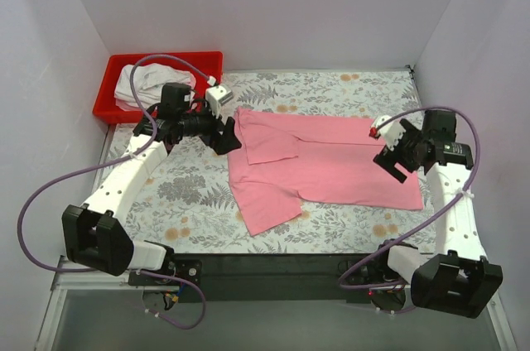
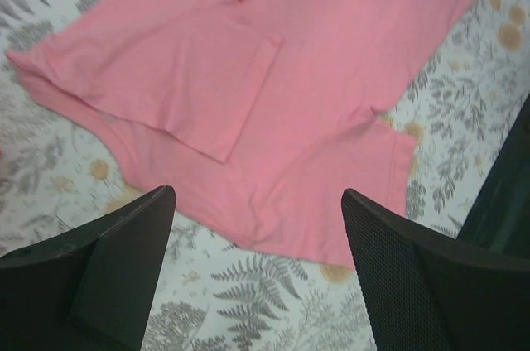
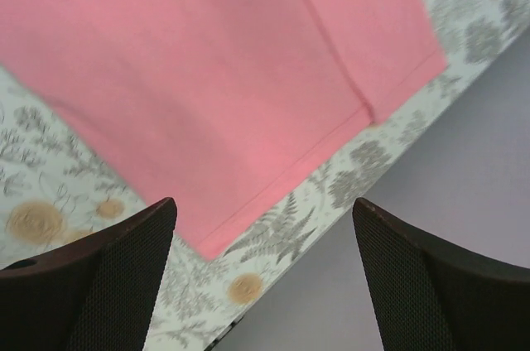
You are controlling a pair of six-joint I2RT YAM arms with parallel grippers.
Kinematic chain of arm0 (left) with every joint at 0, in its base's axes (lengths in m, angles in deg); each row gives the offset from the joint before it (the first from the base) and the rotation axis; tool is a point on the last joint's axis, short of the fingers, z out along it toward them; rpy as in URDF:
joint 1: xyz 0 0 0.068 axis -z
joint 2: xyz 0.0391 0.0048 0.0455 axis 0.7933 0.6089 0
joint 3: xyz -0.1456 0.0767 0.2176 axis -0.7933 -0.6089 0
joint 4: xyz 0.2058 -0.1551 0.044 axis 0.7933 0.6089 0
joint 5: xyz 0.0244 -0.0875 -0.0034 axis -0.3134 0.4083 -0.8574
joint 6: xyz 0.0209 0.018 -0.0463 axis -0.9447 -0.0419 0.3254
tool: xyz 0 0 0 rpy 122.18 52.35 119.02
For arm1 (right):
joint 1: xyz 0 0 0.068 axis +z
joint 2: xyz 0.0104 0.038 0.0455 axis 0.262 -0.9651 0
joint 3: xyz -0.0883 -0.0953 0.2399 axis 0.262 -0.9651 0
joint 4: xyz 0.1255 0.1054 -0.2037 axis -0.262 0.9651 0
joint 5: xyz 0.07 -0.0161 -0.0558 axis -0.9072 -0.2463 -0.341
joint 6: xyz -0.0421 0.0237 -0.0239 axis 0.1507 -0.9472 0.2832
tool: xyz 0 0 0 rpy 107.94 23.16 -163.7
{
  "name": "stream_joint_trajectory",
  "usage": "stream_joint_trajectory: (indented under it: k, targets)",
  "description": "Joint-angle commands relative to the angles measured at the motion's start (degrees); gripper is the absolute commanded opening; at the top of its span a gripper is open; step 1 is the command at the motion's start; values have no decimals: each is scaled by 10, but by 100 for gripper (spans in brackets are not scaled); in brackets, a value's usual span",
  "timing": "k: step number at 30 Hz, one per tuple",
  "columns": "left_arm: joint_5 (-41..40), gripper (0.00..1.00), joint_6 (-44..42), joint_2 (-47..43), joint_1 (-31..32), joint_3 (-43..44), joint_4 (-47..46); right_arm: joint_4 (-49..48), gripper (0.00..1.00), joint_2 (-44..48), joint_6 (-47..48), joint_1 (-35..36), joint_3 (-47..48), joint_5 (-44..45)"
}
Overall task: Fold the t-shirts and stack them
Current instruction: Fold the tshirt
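The pink t-shirt [image 1: 327,165] lies mostly flat on the floral table cover, one sleeve folded in onto the body near its left end. It also shows in the left wrist view [image 2: 273,86] and the right wrist view [image 3: 207,78]. The white t-shirt [image 1: 147,84] lies crumpled in the red bin [image 1: 108,107] at the back left. My left gripper [image 1: 227,134] is open and empty, high above the pink shirt's left edge. My right gripper [image 1: 392,156] is open and empty, above the shirt's right end, near its hem.
The floral table cover [image 1: 190,194] ends near the right wall, seen in the right wrist view [image 3: 447,227]. White walls close in the back and both sides. Purple cables loop off both arms.
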Motion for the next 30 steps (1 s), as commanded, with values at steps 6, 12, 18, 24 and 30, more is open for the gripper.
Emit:
stream_joint_trajectory:
  k: [6, 12, 18, 24, 30]
  targets:
    - [41, 76, -47, -5, 24, -59, 107, 63, 75, -15, 136, -15, -137, 126]
    - [18, 73, -40, 19, 60, -42, 127, 65, 48, -105, 199, -95, -111, 107]
    - [-5, 71, -46, 39, 60, -42, 137, 63, 41, -170, 289, -147, -101, 90]
    - [-22, 70, -52, 51, 65, -38, 143, 63, 41, -192, 334, -162, -105, 86]
    - [-24, 70, -49, 51, 67, -56, 137, 60, 41, -211, 339, -170, -102, 87]
